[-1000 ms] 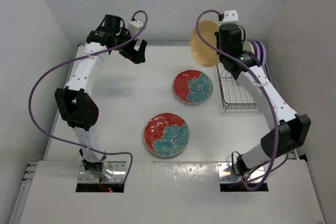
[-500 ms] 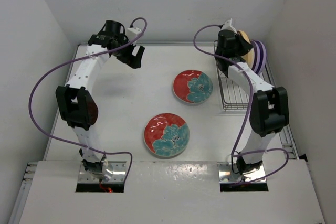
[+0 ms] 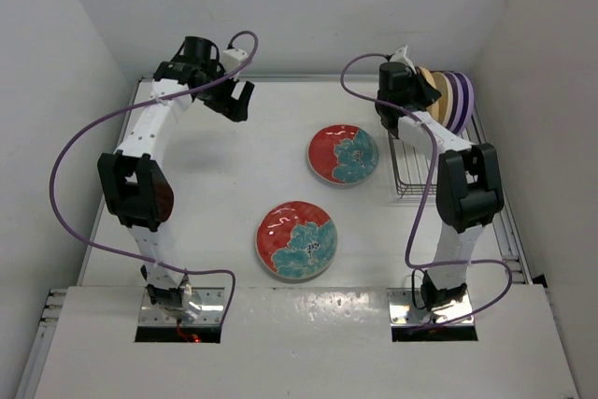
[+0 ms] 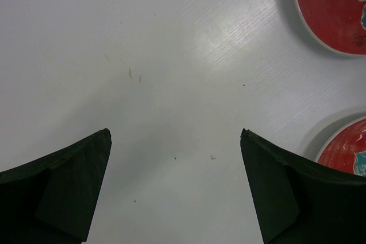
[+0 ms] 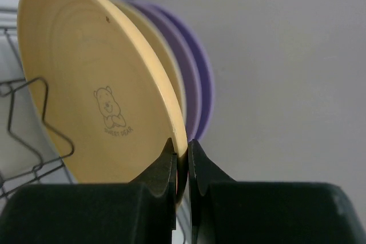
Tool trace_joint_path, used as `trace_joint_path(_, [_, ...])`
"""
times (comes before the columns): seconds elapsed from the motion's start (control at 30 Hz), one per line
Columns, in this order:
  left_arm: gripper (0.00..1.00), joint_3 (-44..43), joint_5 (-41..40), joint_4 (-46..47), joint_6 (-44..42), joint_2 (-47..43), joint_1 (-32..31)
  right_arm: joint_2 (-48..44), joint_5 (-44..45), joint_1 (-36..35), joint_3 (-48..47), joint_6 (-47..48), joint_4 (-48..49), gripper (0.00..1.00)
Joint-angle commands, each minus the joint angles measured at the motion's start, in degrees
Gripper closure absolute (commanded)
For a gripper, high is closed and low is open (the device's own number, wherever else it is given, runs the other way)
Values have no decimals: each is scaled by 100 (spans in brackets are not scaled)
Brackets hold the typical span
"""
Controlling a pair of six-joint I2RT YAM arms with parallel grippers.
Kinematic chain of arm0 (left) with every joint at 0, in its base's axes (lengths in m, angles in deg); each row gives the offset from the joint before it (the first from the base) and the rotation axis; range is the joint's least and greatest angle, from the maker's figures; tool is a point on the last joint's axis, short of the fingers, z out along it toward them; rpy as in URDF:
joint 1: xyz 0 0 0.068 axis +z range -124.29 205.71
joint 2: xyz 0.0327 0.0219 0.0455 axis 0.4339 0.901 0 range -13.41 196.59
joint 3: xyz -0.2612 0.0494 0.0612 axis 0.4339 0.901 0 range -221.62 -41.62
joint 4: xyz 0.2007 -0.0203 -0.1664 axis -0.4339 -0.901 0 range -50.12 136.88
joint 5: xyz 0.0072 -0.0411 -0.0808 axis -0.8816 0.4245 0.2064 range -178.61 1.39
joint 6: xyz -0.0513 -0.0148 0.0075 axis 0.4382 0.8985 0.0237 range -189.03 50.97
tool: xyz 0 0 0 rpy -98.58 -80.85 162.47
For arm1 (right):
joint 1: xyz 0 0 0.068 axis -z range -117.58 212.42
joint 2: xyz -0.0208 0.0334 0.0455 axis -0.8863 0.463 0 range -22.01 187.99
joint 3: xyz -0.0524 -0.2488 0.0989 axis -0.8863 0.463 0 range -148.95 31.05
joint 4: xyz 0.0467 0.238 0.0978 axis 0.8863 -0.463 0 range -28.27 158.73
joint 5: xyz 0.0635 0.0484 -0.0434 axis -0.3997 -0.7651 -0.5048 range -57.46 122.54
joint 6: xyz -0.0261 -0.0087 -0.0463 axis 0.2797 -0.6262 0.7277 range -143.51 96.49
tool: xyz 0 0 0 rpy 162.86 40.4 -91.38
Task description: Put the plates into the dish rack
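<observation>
Orange-yellow plate [image 5: 86, 84] rim clamped in right end effector [image 5: 182, 144], upright in dish rack [image 3: 420, 178], left end effector [image 4: 175, 134] wide apart

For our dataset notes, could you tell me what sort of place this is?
Probably a robot test cell rather than a kitchen: plain white walls enclose a white table holding a dark grey wire dish rack and two red round floral plates.

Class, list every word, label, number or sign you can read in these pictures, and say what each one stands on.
"SWEET BEAR": small and faint, so not certain. It stands under a bear drawing on the yellow plate, whose rim the right gripper pinches.
No other text can be read. The two red plates carry only a flower pattern.
</observation>
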Motion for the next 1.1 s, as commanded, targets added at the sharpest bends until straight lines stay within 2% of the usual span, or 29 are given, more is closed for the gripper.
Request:
trace_joint_path(0.0, [0, 1, -3, 109, -43, 19, 63, 26, -107, -19, -288, -1145, -820, 99])
trace_joint_path(0.17, [0, 54, -3, 56, -43, 19, 63, 70, -336, 51, -499, -1463, -1313, 88])
trace_joint_path(0.27, [0, 54, -3, 56, -43, 19, 63, 105, -389, 78, -578, -1481, -1489, 72])
trace_joint_path(0.3, [0, 54, -3, 56, -43, -34, 63, 87, -372, 87, -596, -1490, -1533, 59])
trace_joint_path(0.4, [0, 54, -3, 56, -43, -34, 63, -70, -433, 69, -702, -1551, -1761, 42])
trace_joint_path(0.47, [0, 54, -3, 56, -43, -34, 63, -281, -555, 69, -850, -1647, -2102, 35])
trace_joint_path(0.53, [0, 54, 50, 56, -43, -34, 63, -457, -635, 52, -1070, -1770, -2376, 22])
trace_joint_path(0.6, [0, 54, 50, 56, -148, -87, 63, -589, -890, 43, -1594, -1972, -3295, 15])
trace_joint_path(0.63, [0, 115, 50, 4, -218, -87, 63, -668, -1004, 34, -1764, -2078, -3587, 8])
trace_joint_path(0.73, [0, 238, 401, -303, -734, -209, 63, -1010, -2153, 34, -2423, -2893, -5562, 1])
trace_joint_path(0.77, [0, 299, 584, -418, -920, -271, 63, -1107, -3157, 34, -2425, -3340, -5785, 0])
trace_joint_path(0.8, [0, 448, 673, -688, -1096, -271, -7, -1421, -3480, 34, -2329, -3501, -5927, 0])
trace_joint_path(0.83, [0, 554, 752, -813, -1411, -332, -77, -1807, -3770, 17, -1684, -3642, -5954, 0])
trace_joint_path(0.87, [0, 677, 866, -919, -1509, -402, -78, -2020, -4687, 25, -1356, -4157, -5859, 0])
trace_joint_path(0.9, [0, 974, 868, -989, -1589, -403, -147, -2744, -4975, -18, -1004, -4362, -5736, 1])
trace_joint_path(0.93, [0, 1151, 868, -1068, -1720, -490, -217, -2978, -5630, -19, 148, -5051, -5100, 4])
trace_joint_path(0.97, [0, 1509, 868, -1069, -1774, -630, -323, -3641, -5950, -193, 968, -5528, -4275, 6])
trace_joint_path(1.0, [0, 1696, 763, -1069, -1774, -701, -324, -3831, -5953, -195, 977, -5533, -4267, 7])
trace_joint_path(1.03, [0, 1863, 666, -930, -1774, -780, -376, -3981, -6249, -543, 2073, -6238, -3727, 8])
trace_joint_path(1.07, [0, 2030, 517, -850, -1696, -868, -463, -4104, -6261, -677, 2389, -6340, -3313, 8])
